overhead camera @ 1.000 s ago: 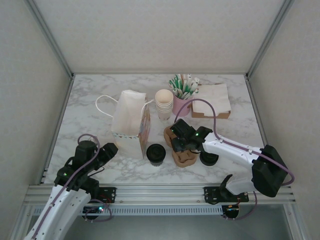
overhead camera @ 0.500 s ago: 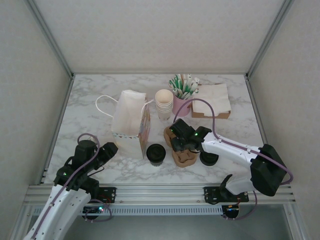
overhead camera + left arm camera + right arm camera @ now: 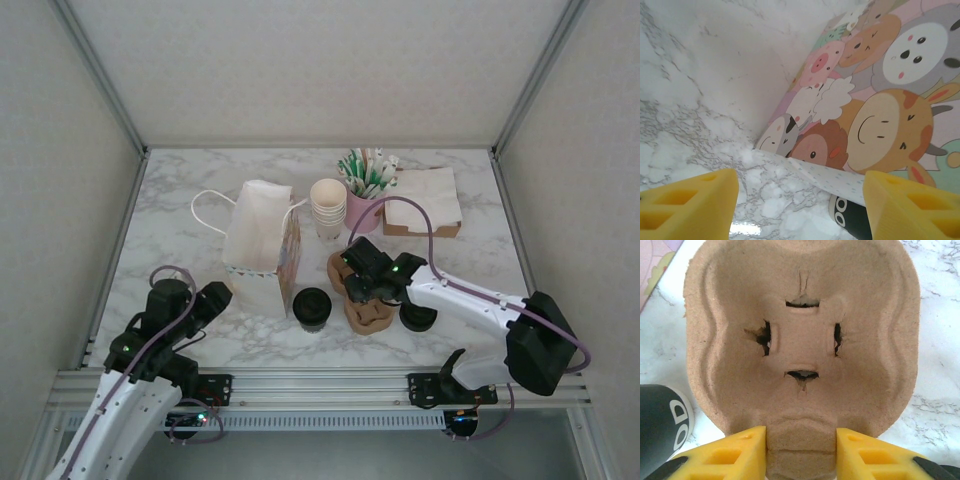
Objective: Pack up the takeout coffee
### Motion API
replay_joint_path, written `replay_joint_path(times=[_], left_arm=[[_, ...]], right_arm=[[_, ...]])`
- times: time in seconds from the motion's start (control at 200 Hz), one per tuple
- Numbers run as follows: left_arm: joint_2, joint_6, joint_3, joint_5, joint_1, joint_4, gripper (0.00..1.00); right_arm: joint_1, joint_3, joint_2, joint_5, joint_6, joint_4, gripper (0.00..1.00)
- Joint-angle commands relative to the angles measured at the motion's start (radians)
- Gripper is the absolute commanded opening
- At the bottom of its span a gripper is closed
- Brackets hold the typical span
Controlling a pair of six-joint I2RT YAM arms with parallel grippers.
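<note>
Right gripper (image 3: 801, 450) sits low over the brown pulp carrier (image 3: 800, 340), just right of the table's (image 3: 180, 200) middle. Its two yellow fingers (image 3: 740, 452) are drawn in against either side of the raised ridge on the carrier's near rim, gripping it. The well beyond the fingers holds nothing. In the overhead view the same gripper (image 3: 358, 292) covers the middle of the two-well carrier (image 3: 370, 318), with the arm reaching in from the near right.

Just left of the carrier stands the coffee (image 3: 312, 306), black-lidded and upright on the marble, apart from both grippers. Its dark side, printed with white letters, shows at the lower left of the right wrist view (image 3: 660, 425).

Left gripper (image 3: 218, 298) hangs near the table's near-left edge with its jaws well apart and nothing between them (image 3: 800, 192). The cartoon-printed paper bag (image 3: 875, 100) stands upright between this gripper and the coffee (image 3: 850, 220), hiding all but a sliver of the cup.

Another black-lidded cup stands just right of the carrier. Farther back are stacked paper cups (image 3: 328, 207), a pink holder of straws (image 3: 362, 195) and a box of napkins (image 3: 422, 205).
</note>
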Motion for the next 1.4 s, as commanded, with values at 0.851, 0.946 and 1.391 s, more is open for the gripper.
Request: replay_joint_path(times=[0.851,0.946,1.391], left_arm=[[0.298,-0.140,0.060,-0.078,0.169,0.206,0.57],[0.289,-0.158,0.027,-0.063,0.181,0.237,0.55],[0.264,-0.201,-0.111,0.092,0.184,0.338,0.54]], right_arm=[[0.024,0.273,-0.256,-0.044,0.124,-0.368,0.36],[0.030,0.321,-0.263,-0.044,0.121,-0.387,0.36],[0.035,0.671,-0.148,-0.012,0.013,-0.453,0.36]])
